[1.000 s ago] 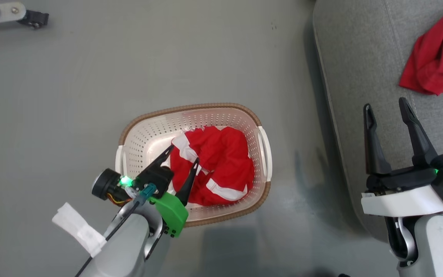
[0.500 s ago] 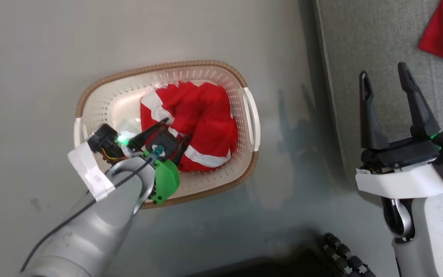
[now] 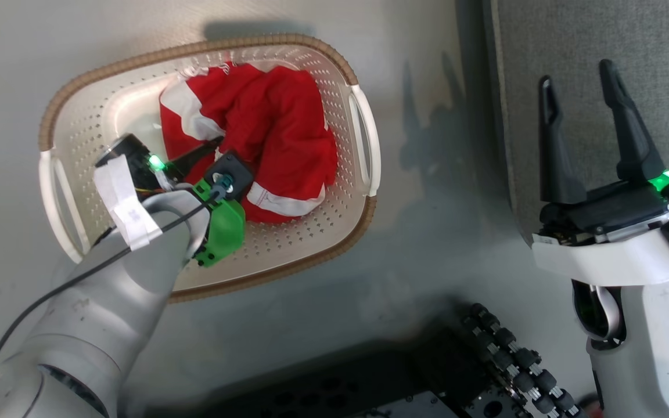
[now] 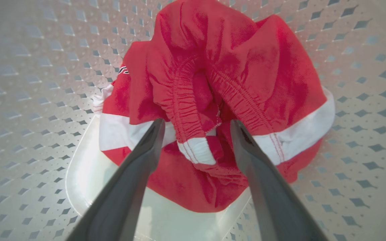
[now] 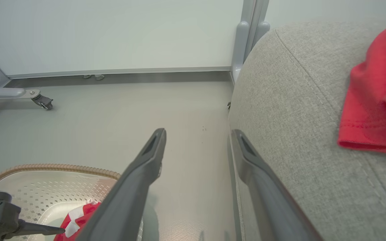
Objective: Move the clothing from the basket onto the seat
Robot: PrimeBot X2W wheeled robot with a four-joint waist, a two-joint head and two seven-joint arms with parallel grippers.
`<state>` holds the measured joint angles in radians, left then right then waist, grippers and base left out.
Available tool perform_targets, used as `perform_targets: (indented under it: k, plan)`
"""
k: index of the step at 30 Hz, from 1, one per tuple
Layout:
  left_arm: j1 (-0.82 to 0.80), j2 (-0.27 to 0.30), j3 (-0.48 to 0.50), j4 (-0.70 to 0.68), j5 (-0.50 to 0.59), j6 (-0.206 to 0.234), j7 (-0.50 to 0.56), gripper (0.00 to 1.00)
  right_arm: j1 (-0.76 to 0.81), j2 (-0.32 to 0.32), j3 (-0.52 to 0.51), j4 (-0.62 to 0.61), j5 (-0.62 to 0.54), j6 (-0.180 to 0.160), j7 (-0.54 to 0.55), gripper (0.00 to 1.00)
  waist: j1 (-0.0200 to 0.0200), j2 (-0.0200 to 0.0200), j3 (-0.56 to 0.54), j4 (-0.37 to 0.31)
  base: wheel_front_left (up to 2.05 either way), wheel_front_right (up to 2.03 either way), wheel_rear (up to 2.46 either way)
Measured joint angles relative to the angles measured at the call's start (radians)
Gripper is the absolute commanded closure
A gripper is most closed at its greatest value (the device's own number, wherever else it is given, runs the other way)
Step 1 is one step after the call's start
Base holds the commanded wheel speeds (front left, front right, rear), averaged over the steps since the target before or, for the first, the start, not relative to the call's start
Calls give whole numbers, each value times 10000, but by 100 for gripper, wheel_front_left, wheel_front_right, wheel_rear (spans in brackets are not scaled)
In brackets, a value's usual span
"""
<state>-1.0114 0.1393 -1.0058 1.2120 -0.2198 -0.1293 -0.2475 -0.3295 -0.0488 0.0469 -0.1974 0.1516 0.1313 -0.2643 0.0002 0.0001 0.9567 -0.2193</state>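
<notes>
Left tool (image 4: 197, 123) half-open astride clothing (image 4: 240, 60)

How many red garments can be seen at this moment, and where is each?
2. One red garment lies bunched inside the basket; a second garment lies on the seat, at the right edge of the right wrist view. The bunch could hide more beneath it.

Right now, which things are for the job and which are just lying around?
For the job: red-and-white jersey garment in the cream perforated plastic basket with brown woven rim; grey fabric sofa seat; red garment already on it; open left end effector straddling the jersey.
Lying about: grey metal leg with black caster wheel; grey upright post by the wall.
</notes>
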Motion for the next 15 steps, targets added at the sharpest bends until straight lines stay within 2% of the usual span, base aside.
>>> perform_targets:
  k: [3, 8, 15]
  plan:
    - [-267, 67, -29, 232, -59, 0, 42, 0, -100, -15, 10, -96, 194, 0, 0, 0, 0, 0, 318, -96, 0, 0, 0]
    - [-449, 165, -238, 462, 75, 244, 42, 0, -135, -8, 171, -180, 345, 0, 0, 0, 0, 0, 727, -260, 0, 0, 0]
    - [-593, 205, -286, 575, 84, 284, -2, 0, -233, -8, 316, -290, 316, 0, 0, 0, -1, 0, 1089, -324, 0, 0, 0]
